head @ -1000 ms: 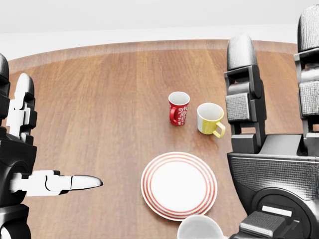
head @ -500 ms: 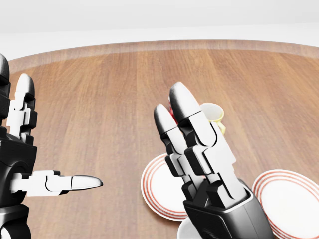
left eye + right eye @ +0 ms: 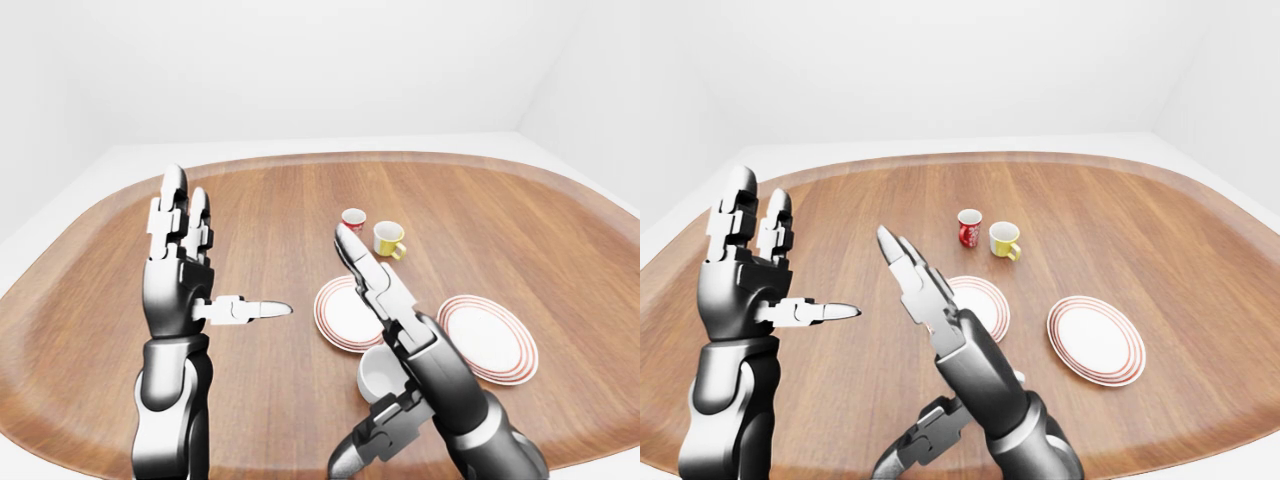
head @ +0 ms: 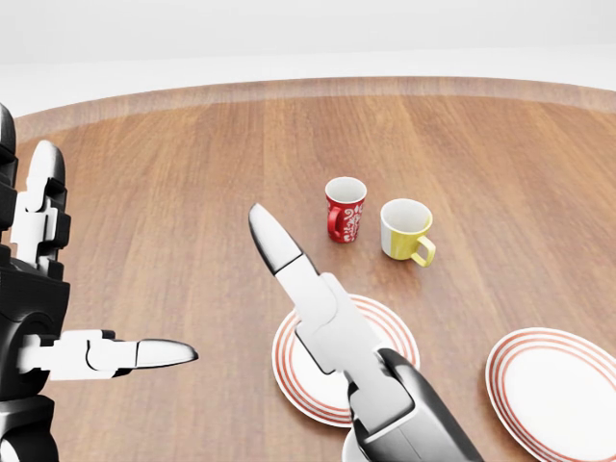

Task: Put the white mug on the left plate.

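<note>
The white mug [image 3: 376, 380] stands upright on the wooden table [image 3: 270, 200], just below the left plate [image 3: 338, 312] in the left-eye view. My right forearm covers part of it. The left plate is white with red rings and nothing lies on it. My right hand [image 4: 316, 306] is open, its fingers [image 4: 269, 236] stretched straight above that plate and its thumb [image 3: 345, 462] hanging low beside the mug. It holds nothing. At the left of the views, my left hand [image 3: 210, 265] is raised and open, with its thumb [image 4: 159, 352] pointing right.
A second ringed plate [image 3: 490, 335] lies to the right of the first. A red patterned mug [image 4: 345, 210] and a yellow-handled mug [image 4: 406, 231] stand side by side above the left plate. The table edge runs close below the white mug.
My right hand has swung from the right edge of the head view to the middle and turned edge-on, uncovering the right plate. The left hand and the mugs have stayed put.
</note>
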Tool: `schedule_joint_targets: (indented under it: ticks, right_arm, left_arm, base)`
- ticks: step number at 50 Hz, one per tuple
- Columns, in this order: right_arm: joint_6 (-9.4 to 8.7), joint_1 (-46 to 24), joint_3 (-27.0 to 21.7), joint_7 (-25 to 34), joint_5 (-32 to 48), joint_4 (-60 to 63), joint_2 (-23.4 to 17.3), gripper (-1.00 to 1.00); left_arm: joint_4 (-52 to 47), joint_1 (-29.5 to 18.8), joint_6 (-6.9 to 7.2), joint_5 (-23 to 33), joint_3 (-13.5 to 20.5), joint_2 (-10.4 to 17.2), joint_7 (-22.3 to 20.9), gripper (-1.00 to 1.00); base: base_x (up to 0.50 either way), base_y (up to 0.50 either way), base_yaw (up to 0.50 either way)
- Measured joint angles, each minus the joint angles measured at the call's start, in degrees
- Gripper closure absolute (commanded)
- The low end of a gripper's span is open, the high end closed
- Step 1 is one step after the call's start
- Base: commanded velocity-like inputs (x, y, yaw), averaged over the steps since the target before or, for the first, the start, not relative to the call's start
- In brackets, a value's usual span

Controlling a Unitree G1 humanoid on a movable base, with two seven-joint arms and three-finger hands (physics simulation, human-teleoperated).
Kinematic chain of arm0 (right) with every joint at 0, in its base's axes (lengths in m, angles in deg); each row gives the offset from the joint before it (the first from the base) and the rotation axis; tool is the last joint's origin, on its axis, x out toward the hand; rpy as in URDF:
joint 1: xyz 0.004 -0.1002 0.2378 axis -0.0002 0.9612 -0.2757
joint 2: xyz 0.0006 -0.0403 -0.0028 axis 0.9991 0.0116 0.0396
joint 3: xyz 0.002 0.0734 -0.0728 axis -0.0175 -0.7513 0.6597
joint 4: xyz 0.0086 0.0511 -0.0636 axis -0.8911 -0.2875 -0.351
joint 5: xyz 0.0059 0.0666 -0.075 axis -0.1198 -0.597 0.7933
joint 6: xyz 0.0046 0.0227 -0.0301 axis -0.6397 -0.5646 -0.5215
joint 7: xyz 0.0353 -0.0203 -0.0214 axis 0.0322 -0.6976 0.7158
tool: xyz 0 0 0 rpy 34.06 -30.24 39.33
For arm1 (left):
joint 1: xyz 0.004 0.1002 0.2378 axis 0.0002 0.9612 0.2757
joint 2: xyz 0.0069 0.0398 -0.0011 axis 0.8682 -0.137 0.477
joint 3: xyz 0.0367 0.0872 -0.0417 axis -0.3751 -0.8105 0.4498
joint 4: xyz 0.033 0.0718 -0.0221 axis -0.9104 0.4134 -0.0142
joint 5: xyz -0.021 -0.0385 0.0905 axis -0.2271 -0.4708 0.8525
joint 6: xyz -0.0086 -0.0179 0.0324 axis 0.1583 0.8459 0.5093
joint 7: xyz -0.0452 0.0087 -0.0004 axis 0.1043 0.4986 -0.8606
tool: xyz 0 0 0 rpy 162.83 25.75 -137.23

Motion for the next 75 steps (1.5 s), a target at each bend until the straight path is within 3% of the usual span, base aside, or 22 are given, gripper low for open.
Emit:
schedule_joint_targets:
  ticks: [16, 30, 46, 75]
  right_arm:
    - [0.00, -2.28, -2.98, 7.32, 9.16, 0.82, 1.85, -1.00]
    - [0.00, 1.84, -4.99, 12.27, 17.43, -1.99, 1.88, -1.00]
    - [0.00, 6.35, -6.39, 15.54, 23.48, -5.39, 2.13, -1.00]
    - [0.00, 5.60, -11.37, 20.07, 30.74, -8.35, 4.94, -1.00]
  left_arm:
    - [-0.11, 0.07, 0.00, -0.07, 0.09, 0.02, -0.07, -1.00]
    - [0.03, -0.03, 0.00, -0.01, 0.09, 0.04, -0.07, -1.00]
    - [0.05, 0.01, 0.00, 0.06, 0.05, 0.02, -0.07, -1.00]
    - [-0.19, 0.06, 0.00, 0.14, -0.08, -0.02, -0.09, -1.00]
  base:
    - [0.00, 0.00, 0.00]
    - [0.00, 0.00, 0.00]
    - [0.00, 0.00, 0.00]
    - [0.00, 0.00, 0.00]
